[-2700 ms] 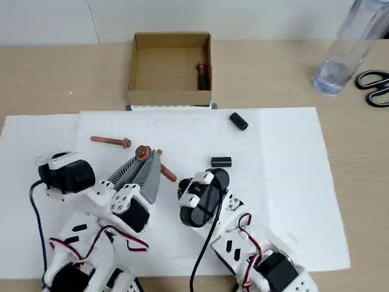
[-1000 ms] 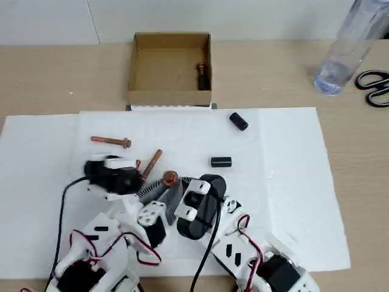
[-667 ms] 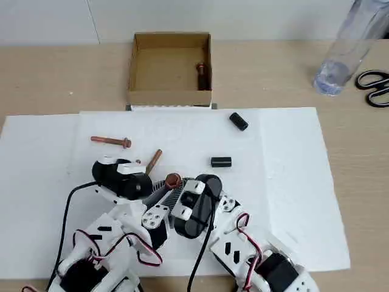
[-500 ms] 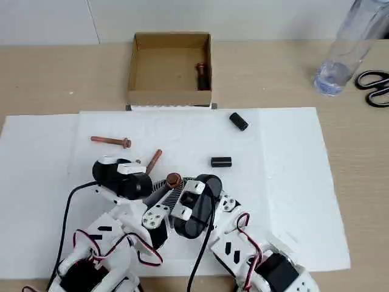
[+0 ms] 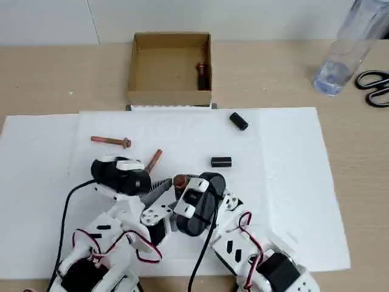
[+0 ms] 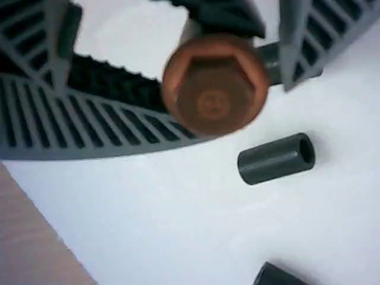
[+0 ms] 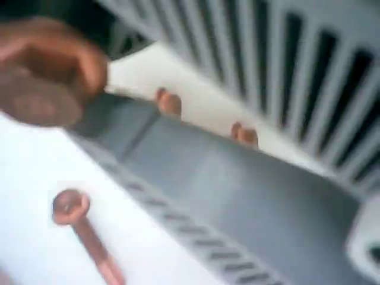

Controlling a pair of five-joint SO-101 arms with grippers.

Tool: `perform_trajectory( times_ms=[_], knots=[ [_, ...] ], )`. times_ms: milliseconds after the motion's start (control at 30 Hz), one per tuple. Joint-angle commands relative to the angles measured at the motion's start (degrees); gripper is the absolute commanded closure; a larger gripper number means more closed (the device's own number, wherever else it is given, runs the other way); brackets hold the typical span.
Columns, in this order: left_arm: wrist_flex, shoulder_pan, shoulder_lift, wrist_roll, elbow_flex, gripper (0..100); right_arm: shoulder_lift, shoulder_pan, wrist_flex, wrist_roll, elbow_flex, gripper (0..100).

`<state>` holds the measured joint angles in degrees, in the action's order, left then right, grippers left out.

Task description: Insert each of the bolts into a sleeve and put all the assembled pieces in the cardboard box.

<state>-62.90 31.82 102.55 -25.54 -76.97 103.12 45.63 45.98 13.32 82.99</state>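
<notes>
1. Left end effector (image 5: 174, 184) is open around a bolt (image 6: 211, 83) head.
2. Right arm (image 5: 202, 207) sits just beside it; it holds the bolt in its sleeve.
3. Step in hand: insertion. The next move likely takes the bolt in its sleeve to the box.

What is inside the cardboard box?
One bolt in a black sleeve lies beside a side wall of the cardboard box. The near wall hides a strip of the floor.
</notes>
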Motion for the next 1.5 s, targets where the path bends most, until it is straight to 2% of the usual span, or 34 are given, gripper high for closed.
perform_trajectory(
  times_ms=[0,333,400,533,667,767,1000,1200,1467],
  knots=[
    [-0.18,-1.58,-0.53,1.32,2.51,77,0.66,0.31,-1.54,0.44,-3.08,99.7],
    [-0.09,-9.05,-0.53,3.96,11.82,77,0.75,0.13,-1.54,0.26,-1.76,99.7],
    [0.0,-10.99,-0.53,3.96,13.67,82,0.75,-0.92,-1.54,0.26,-1.76,99.7],
    [0.18,-15.65,-0.26,4.04,14.73,100,0.75,-4.18,-1.54,0.26,-1.76,99.7],
    [0.0,-21.54,-0.26,4.04,13.93,99,0.75,-7.96,-1.54,0.18,-1.41,99.7],
    [0.0,-26.11,-0.26,5.54,10.51,99,0.75,-11.3,-1.54,0.09,-0.44,99.7],
    [1.14,-35.16,-0.18,11.25,-3.82,99,0.66,-20.53,-0.4,-7.3,0.88,99.7],
    [2.64,-35.52,-0.18,13.98,-8.84,99,0.75,-26.24,6.37,-7.56,1.67,99.7],
    [2.73,-35.6,-0.18,13.98,-15.87,99,0.4,-31.25,8.57,-11.52,1.58,99.7]
  ],
)
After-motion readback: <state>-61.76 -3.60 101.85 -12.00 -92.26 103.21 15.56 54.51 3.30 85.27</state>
